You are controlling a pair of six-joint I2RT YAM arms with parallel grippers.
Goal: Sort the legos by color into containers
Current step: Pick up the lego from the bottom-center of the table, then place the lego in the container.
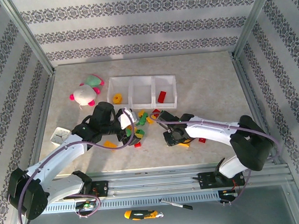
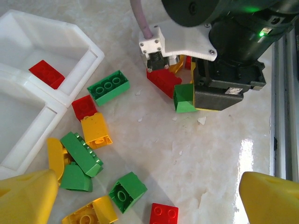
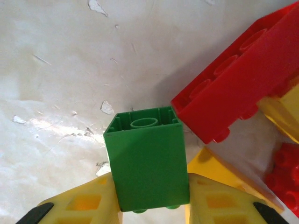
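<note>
- The right gripper (image 3: 152,203) squeezes its two yellow fingers (image 3: 79,205) on a small square green plastic brick (image 3: 147,158). One finger presses on each flat side, so the brick cannot slip out.
- This green brick is low on the pale table (image 3: 56,70), just beside a long red plastic brick (image 3: 238,88). It does not look lifted yet.
- The left gripper (image 2: 147,179) hangs over the heap of loose legos (image 2: 96,130) with its fingers spread wide. It holds nothing. I think it keeps out of the way so the two arms do not bump.
- The row of three white plastic bins (image 1: 142,77) stands on the far side of the heap. A yellow brick (image 1: 117,98) lies in the left bin and a red brick (image 1: 162,96) in the right one. So the green brick most likely goes in the middle bin.
</note>
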